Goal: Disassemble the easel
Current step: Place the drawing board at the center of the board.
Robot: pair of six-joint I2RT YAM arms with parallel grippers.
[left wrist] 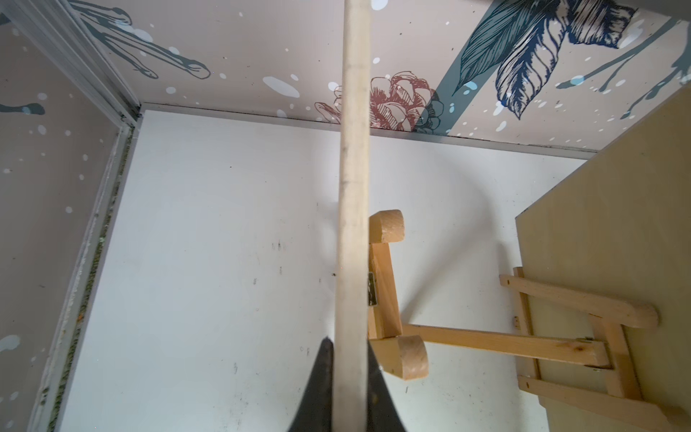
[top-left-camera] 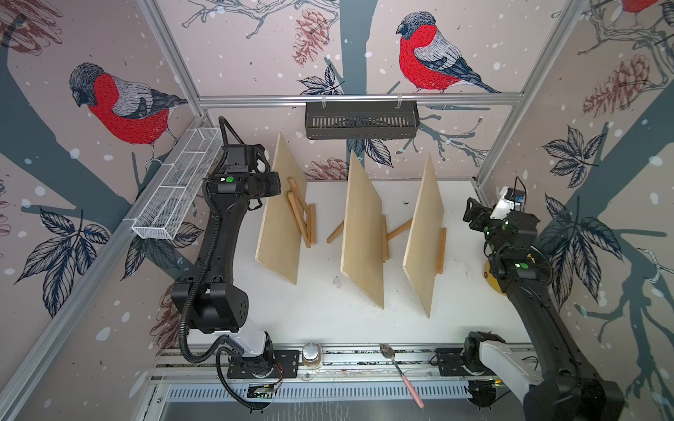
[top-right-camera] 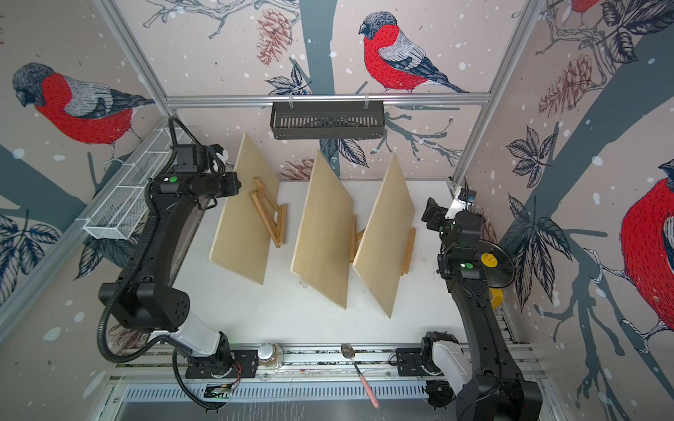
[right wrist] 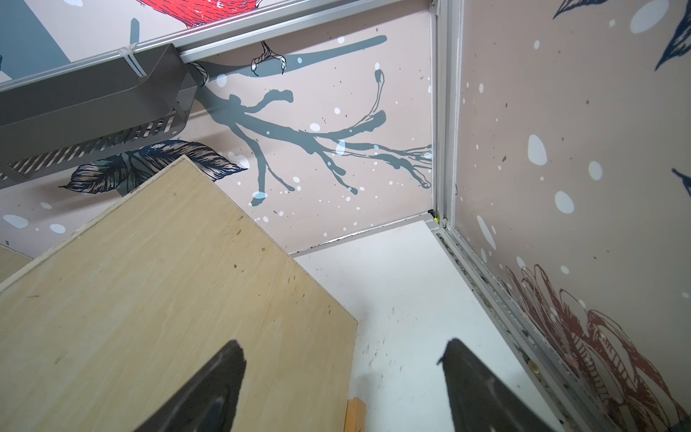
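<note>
Currently, the left gripper (left wrist: 349,346) clamps the leftmost board (left wrist: 353,149); the right gripper (right wrist: 344,355) gapes empty.

Set high above the bench (top-left-camera: 328,320) in both top views, looking steeply down, sharing nearly the whole scene. From each wrist, much nearer, facing the bench's far edge and the back wall (left wrist: 261,56).
</note>
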